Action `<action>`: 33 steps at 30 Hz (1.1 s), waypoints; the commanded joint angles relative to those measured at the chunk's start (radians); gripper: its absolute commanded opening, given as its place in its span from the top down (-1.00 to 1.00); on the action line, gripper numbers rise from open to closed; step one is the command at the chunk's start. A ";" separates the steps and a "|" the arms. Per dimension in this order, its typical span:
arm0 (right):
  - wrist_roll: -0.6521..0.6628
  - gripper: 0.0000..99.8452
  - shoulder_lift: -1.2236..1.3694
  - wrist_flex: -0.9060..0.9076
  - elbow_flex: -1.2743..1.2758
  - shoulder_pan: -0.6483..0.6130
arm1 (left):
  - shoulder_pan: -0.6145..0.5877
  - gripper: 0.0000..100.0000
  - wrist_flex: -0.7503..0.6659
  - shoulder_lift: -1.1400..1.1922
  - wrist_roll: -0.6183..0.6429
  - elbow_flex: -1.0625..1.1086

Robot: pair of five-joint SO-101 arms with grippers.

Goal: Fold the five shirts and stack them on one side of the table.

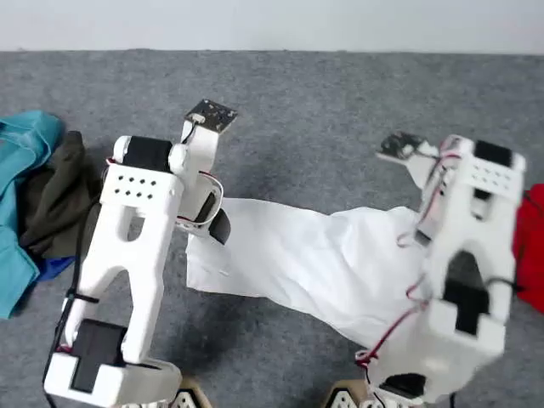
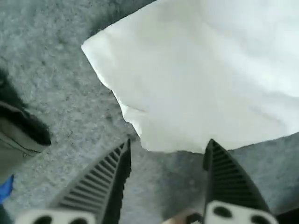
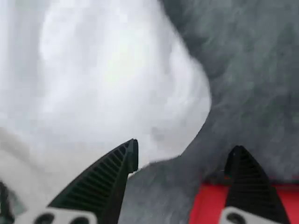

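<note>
Left wrist view has the left gripper (image 2: pixel 168 145) with its jaws partly open and nothing between them, poised just over the near edge of the white shirt (image 2: pixel 201 70), one corner of which lies on the grey table covering (image 2: pixel 56 70) ahead of the fingertips. Right wrist view shows the right gripper (image 3: pixel 186 147) open wider and empty, hanging above a rounded, rumpled end of the same white shirt (image 3: pixel 93 70), with a red garment (image 3: pixel 205 205) just beyond one finger. From the high view, the white shirt (image 1: pixel 314 255) lies stretched across the middle of the table between the two arms, flatter at the left arm's end and bunched at the right arm's end, and it looks unfolded or at most partly doubled; I cannot tell which. Farther out, a teal shirt (image 1: pixel 21 170), a dark olive shirt (image 1: pixel 59 195) and a scrap of blue cloth (image 1: pixel 51 268) sit heaped together at the table's left edge, touching one another, while the red garment (image 1: pixel 534 246) lies at the right edge. No neat stack appears anywhere, so the task seems to be in its early part: the white shirt is the one in hand and has yet to be gripped for a fold, and the other four look untouched and loose.
</note>
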 commanded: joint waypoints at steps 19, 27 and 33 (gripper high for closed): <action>-0.068 0.85 0.406 0.137 -0.560 -0.074 | -0.005 0.51 0.029 -0.046 0.086 -0.005; -0.071 0.98 0.406 0.150 -0.560 -0.071 | -0.005 0.51 0.029 -0.046 0.086 -0.005; -0.068 0.98 0.406 0.136 -0.555 -0.071 | -0.005 0.51 0.029 -0.043 0.086 -0.005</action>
